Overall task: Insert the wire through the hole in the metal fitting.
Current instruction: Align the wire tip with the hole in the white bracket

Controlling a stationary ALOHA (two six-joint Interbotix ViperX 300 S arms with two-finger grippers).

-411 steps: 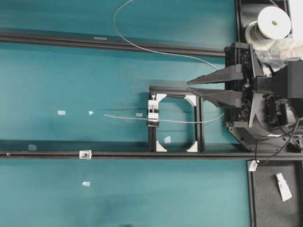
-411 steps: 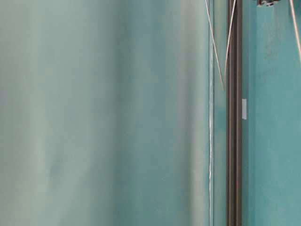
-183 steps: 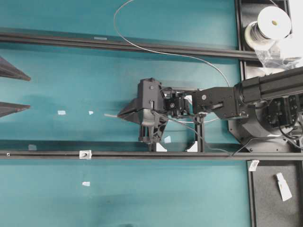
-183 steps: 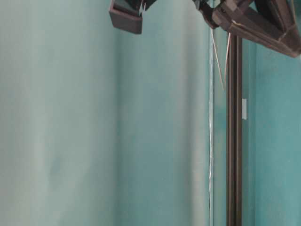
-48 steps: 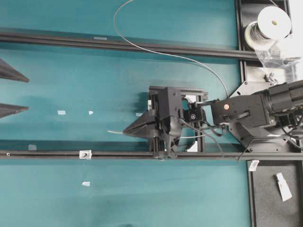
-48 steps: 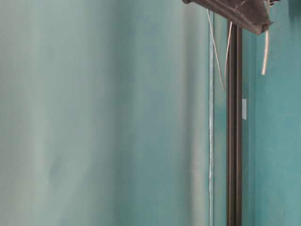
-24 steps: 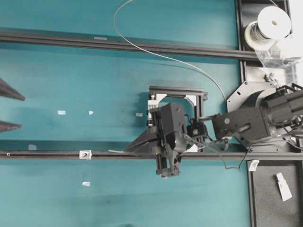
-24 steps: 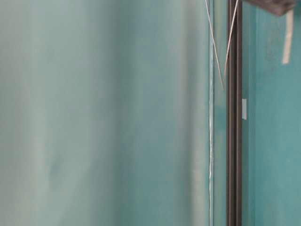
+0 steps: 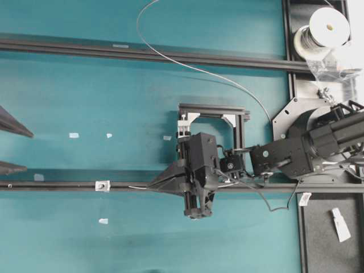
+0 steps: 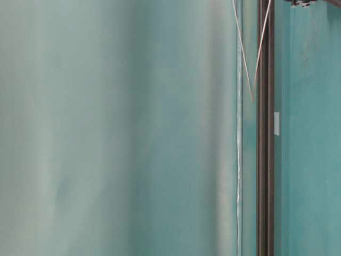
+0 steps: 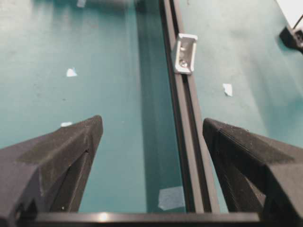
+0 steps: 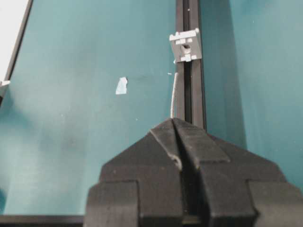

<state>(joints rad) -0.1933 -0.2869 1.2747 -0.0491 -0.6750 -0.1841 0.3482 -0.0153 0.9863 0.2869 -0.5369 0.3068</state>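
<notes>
Right gripper (image 9: 152, 186): one, jaws pressed together, pinching the wire with a short end sticking out past the tips.
Left gripper (image 9: 16, 149): one, at the left edge of the overhead view, jaws spread wide, nothing between them.
Wire (image 9: 187, 66): one, running from the spool in a long loop across the far rail to the right gripper; its free end (image 12: 173, 94) lies beside the near rail, pointing at the fitting but short of it.
Fitting (image 9: 102, 185): one, silver tab on the near rail, between the two grippers; its hole faces the wire end in the right wrist view.
Rails (image 9: 62, 185): two long black ones cross the table.
Frame (image 9: 213, 108): one, square, black.
Spool (image 9: 328, 25): one, top right.
Tape scraps (image 9: 73, 135): six counted overhead.
</notes>
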